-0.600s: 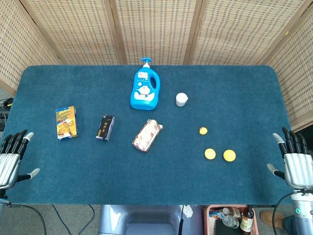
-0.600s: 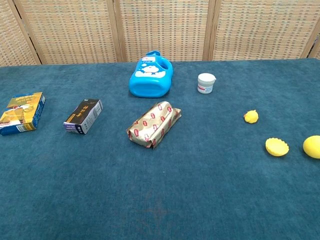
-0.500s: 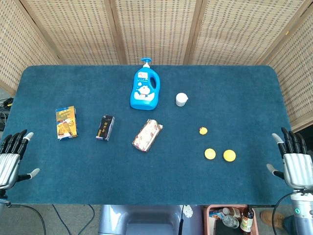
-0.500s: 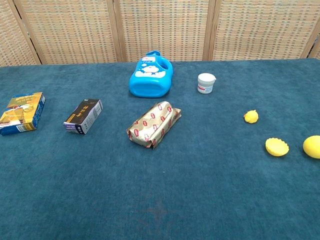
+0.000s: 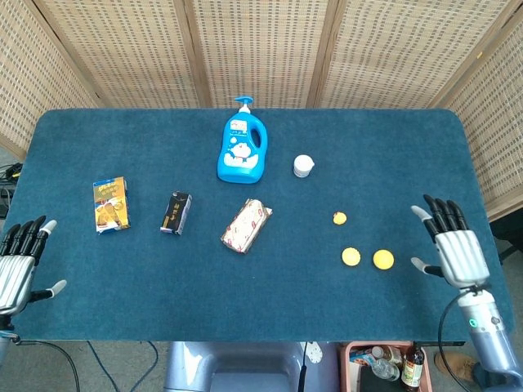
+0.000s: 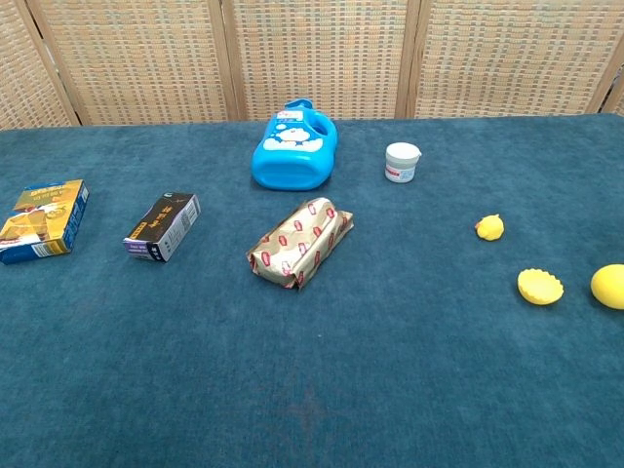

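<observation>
My right hand [image 5: 454,246] hovers open over the table's right side, fingers spread, just right of two round yellow pieces [image 5: 383,260] [image 5: 350,256]. A smaller yellow piece [image 5: 339,218] lies beyond them. My left hand [image 5: 16,260] stays open at the front left edge, closest to a yellow and blue box [image 5: 109,204]. Neither hand holds anything. The chest view shows no hand, only the yellow pieces [image 6: 539,286] at its right.
On the blue cloth [image 5: 261,302] lie a blue pump bottle [image 5: 242,152], a small white jar [image 5: 303,166], a wrapped packet [image 5: 246,225] and a dark small box [image 5: 176,212]. Wicker screens [image 5: 261,49] stand behind. A bin with bottles [image 5: 384,363] sits below the front edge.
My right hand has moved left and forward from the table's right edge onto the cloth, toward the yellow pieces. The left hand and the objects have stayed put.
</observation>
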`<state>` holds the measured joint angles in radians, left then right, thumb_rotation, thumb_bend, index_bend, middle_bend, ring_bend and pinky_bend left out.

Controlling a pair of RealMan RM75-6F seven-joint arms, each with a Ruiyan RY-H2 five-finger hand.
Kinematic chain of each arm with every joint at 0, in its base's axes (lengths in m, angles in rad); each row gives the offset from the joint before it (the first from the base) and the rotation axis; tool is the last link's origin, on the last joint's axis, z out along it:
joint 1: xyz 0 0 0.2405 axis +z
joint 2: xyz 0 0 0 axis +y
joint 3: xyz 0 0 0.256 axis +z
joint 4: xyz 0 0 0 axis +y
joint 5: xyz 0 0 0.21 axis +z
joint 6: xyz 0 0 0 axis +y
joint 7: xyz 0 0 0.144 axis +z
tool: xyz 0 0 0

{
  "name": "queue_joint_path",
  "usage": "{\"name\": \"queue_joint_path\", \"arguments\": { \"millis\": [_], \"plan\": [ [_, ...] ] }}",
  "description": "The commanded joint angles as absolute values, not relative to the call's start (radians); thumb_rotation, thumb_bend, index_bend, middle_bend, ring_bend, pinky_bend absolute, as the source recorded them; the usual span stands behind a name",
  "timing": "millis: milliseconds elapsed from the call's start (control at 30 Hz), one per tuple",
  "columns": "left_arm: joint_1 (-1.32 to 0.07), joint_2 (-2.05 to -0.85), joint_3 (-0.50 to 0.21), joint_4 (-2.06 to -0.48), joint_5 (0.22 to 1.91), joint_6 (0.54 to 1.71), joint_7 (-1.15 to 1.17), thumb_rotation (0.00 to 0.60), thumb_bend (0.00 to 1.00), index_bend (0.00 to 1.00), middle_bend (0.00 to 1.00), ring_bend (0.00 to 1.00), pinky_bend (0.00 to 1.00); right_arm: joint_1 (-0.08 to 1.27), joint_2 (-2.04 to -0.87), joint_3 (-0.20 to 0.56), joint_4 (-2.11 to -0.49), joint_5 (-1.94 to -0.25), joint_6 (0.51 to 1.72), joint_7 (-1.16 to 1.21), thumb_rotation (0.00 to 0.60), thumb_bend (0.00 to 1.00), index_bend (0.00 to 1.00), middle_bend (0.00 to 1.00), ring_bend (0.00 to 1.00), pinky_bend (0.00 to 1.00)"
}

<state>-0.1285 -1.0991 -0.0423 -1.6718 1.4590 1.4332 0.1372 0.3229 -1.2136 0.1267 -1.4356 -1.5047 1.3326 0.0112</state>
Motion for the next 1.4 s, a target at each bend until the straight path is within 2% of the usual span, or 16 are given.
{"name": "queue_joint_path", "arguments": {
  "millis": [33,200,500,667,1267,1400],
  "plan": [
    [-0.134,-1.103,-0.053,-1.669,1.439,1.425,0.144,0.600,0.00,0.00,0.00,0.00,0.00,0.488,-1.252,0.198,-1.402,-1.448,1.112,0.085,0.600,0.02,0.18,0.00,0.00,0.00],
    [-0.134,-1.102,-0.061,-1.668,1.420,1.422,0.143,0.600,0.00,0.00,0.00,0.00,0.00,0.597,-1.354,0.230,-1.287,-1.374,0.966,0.072,0.600,0.13,0.27,0.00,0.00,0.00],
    [-0.138,-1.101,-0.070,-1.654,1.386,1.403,0.130,0.600,0.00,0.00,0.00,0.00,0.00,0.684,-1.499,0.215,-1.131,-1.303,0.833,0.031,0.600,0.20,0.29,0.00,0.00,0.00],
    [-0.138,-1.101,-0.074,-1.652,1.379,1.404,0.128,0.600,0.00,0.00,0.00,0.00,0.00,0.709,-1.566,0.201,-1.045,-1.297,0.807,0.024,0.600,0.25,0.33,0.00,0.00,0.00],
    [-0.147,-1.103,-0.081,-1.640,1.351,1.383,0.126,0.600,0.00,0.00,0.00,0.00,0.00,0.751,-1.689,0.169,-0.837,-1.291,0.743,0.046,0.600,0.27,0.37,0.00,0.00,0.00],
    [-0.151,-1.104,-0.082,-1.637,1.343,1.372,0.125,0.600,0.00,0.00,0.00,0.00,0.00,0.755,-1.702,0.166,-0.800,-1.296,0.740,0.060,0.600,0.27,0.41,0.00,0.00,0.00]
  ]
}}
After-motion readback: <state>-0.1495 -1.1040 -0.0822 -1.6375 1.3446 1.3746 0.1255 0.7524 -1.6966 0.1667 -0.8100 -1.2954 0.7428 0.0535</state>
